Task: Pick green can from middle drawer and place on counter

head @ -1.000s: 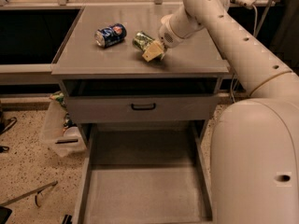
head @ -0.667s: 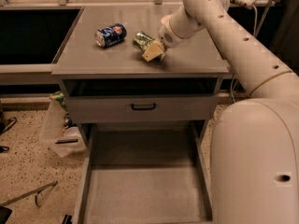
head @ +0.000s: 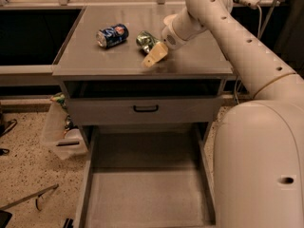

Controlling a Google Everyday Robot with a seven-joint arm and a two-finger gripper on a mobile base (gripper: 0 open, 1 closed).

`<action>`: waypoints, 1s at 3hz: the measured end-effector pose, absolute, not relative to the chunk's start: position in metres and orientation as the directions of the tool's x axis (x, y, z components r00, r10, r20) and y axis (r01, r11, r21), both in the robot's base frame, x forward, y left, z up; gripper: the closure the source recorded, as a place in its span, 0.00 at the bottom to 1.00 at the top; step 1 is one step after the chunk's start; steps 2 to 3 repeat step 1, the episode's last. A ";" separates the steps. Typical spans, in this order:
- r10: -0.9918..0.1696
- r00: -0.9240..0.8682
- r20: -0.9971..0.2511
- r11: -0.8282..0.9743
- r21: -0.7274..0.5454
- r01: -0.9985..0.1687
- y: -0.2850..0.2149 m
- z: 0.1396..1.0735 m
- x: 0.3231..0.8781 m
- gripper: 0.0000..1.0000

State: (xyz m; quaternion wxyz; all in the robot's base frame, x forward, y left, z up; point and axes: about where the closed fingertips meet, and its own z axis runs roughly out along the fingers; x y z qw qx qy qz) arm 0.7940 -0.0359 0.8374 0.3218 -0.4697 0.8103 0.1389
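Observation:
The green can (head: 145, 40) lies on its side on the counter (head: 190, 61), near the middle. My gripper (head: 156, 56) hangs just to the right and front of the can, right up against it, at the end of the white arm that reaches in from the right. The middle drawer (head: 142, 189) is pulled out at the bottom of the view, and its flat grey floor shows nothing in it.
A blue can (head: 112, 35) lies on its side on the counter, left of the green can. A grey drawer face with a black handle (head: 145, 109) sits above the open drawer. My white body (head: 261, 165) fills the lower right. A plastic bin (head: 59, 134) stands on the floor at left.
My gripper has shifted slightly toward the counter's front edge. The green can and the blue can stay where they were.

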 end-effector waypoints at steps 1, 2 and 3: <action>-0.672 -0.352 -0.652 0.520 -0.077 -0.851 -0.036 0.837 0.794 0.00; -0.672 -0.352 -0.652 0.520 -0.077 -0.851 -0.036 0.837 0.794 0.00; -0.672 -0.352 -0.652 0.520 -0.077 -0.851 -0.036 0.837 0.794 0.00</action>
